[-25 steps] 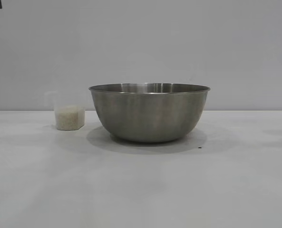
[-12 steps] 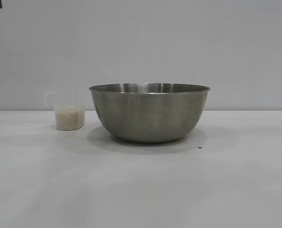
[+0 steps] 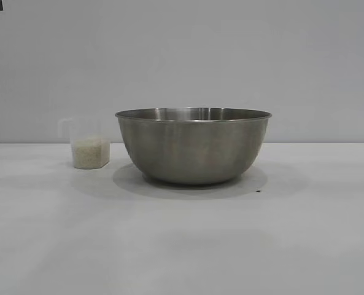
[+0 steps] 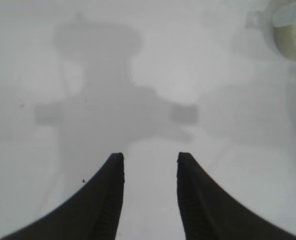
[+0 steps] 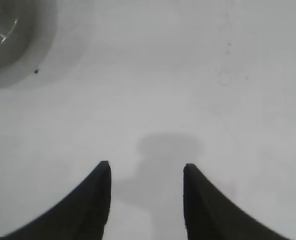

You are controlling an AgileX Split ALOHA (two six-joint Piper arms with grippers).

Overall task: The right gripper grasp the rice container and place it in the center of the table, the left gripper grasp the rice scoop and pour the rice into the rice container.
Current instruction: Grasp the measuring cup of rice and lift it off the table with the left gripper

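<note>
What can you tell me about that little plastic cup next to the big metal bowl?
The scoop is a small cup of clear, slightly cloudy plastic with a little handle on its left side. It stands upright on the white table, left of the steel bowl and apart from it. White rice fills roughly its lower half. Nothing holds or touches it. The left wrist view catches just its edge.

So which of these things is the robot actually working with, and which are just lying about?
Part of the job:
rice container
rice scoop, standing beside it
rice in the scoop
table
left tool, open
right tool, open

Just lying about:
small dark speck near the container
</note>
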